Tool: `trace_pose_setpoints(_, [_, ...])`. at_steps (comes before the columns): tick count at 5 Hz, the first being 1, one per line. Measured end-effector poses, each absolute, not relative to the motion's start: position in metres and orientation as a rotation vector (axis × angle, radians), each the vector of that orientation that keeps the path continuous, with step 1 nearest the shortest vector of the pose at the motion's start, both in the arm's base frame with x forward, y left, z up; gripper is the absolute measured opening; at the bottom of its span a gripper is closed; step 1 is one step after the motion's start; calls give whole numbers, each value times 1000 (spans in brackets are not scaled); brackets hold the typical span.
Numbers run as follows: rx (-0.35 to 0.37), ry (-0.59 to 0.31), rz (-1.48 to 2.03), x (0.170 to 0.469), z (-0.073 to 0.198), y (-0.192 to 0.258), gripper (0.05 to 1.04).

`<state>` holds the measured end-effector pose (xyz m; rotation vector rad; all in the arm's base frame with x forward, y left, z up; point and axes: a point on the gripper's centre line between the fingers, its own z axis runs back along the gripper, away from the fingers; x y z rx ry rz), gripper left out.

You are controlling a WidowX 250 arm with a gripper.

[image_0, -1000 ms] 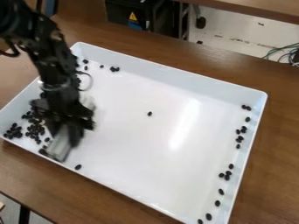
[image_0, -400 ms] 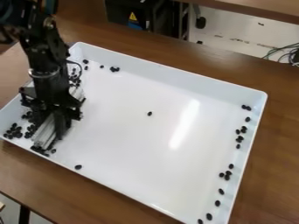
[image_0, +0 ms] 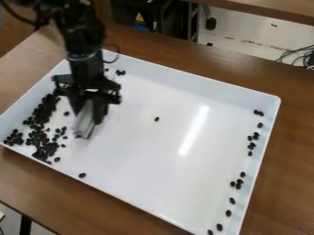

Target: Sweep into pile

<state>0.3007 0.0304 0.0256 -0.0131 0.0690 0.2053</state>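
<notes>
Black arm (image_0: 83, 39), grey ring (image_0: 85, 56), thin looped cable (image_0: 117, 53); angular black end effector (image_0: 90, 114).

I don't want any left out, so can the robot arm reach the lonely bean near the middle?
Probably yes: the tool, holding a pale sweeper, is over the same tray, and nothing stands between it and that bean.

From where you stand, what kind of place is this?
Probably a robot lab or workshop: a black gripper hangs over a white tray of dark beans, on a brown table, with loose cables behind.
</notes>
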Motion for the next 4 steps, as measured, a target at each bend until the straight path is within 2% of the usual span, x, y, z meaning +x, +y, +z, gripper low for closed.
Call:
trace_pose_setpoints(1, [-48, 113, 235, 316, 6, 27, 360])
trace_pose_setpoints(2, [-41, 124, 255, 319, 0, 36, 360])
trace_pose_setpoints(3, [-41, 123, 244, 321, 1, 41, 412])
trace_pose_setpoints(4, [-45, 114, 253, 322, 1, 36, 725])
